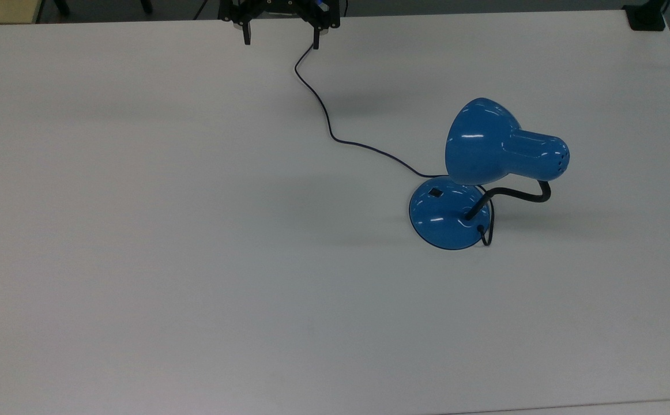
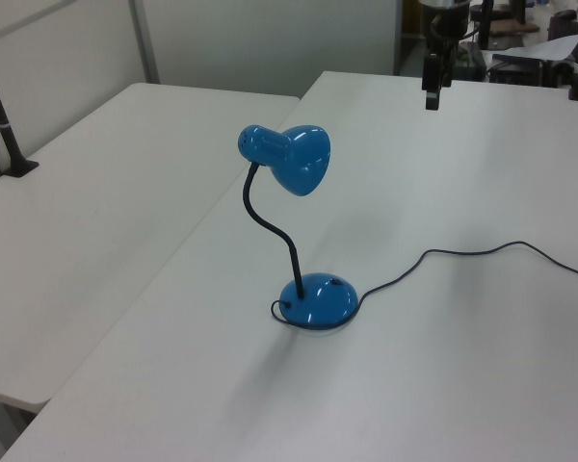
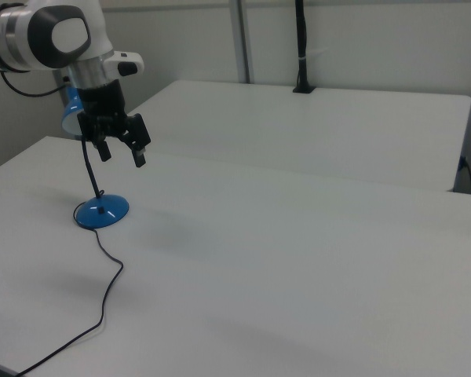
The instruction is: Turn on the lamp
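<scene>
Tool point(image 1: 280, 36) hanging high over the far edge of the desk point(image 1: 139, 230) in the top view, fingers spread wide and pinching nothing. Well apart from the lamp point(image 1: 488, 173), so likely parked at a start height, with room to travel before any descent.

Lamp standing toward the top view's right, upright on its round base point(image 1: 447, 222). Shade point(image 1: 485, 144) leaning out over the base, carried by the bent black neck point(image 1: 514, 196). Small black switch point(image 1: 436, 192) sitting on the upper face of the base, just beside the shade's rim in the top view and partly crowded by it. Probably a tight approach from straight above for that reason. No glow from the shade, so seemingly unlit and the press not yet done.

Cord point(image 1: 323, 109) trailing loose from the base across the desk toward the far edge, slack and curving, passing below the tool.

Count: one tool with two fingers, one lamp, one switch, one cord. Second desk point(image 2: 106, 183) alongside in the left view.
</scene>
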Controlling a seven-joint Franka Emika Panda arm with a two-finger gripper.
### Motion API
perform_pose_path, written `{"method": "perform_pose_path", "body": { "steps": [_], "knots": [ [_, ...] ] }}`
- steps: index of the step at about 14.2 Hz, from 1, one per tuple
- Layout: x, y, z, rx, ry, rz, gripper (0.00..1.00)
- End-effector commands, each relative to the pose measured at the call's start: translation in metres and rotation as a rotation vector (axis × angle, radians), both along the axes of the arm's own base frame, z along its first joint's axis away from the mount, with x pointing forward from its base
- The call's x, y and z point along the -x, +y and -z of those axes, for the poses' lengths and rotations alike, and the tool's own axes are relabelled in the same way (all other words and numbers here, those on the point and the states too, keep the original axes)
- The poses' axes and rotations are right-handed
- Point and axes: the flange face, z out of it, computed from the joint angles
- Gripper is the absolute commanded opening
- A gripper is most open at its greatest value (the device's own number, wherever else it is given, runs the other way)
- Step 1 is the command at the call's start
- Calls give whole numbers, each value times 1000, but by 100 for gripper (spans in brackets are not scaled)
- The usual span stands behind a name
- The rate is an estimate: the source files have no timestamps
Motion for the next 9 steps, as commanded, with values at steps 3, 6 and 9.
{"method": "perform_pose_path", "body": {
  "steps": [3, 6, 9],
  "knots": [
    [1, -11, -6, -8, 24, -6, 100],
    [1, -11, -6, -8, 24, -6, 100],
    [2, -13, -8, -8, 21, -3, 100]
  ]
}}
